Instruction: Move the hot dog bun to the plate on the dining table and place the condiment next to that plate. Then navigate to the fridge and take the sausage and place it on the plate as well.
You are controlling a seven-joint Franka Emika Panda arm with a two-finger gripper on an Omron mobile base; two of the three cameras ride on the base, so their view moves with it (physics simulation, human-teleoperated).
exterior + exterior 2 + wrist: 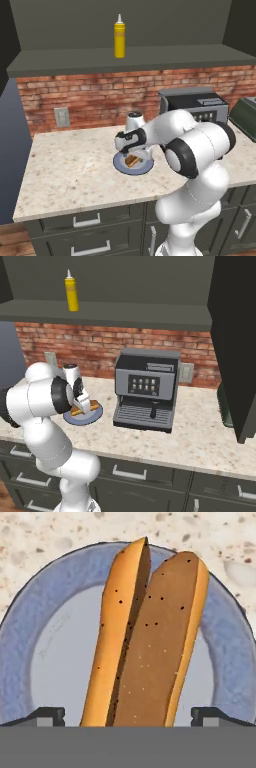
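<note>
Hovering over hot dog bun (pixel 150 642) on blue-grey plate (pixel 30 662); tool (pixel 128 714) wide open, gripping nothing.

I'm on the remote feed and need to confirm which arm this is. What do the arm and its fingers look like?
The arm is glossy white, built of rounded, bulbous segments with black rings at the joints. No cables can be seen on it, but there are dark markings on its white base. In the hand view the fingers are small, dark, blocky tips, each with a lighter grey patch at its base.
</note>
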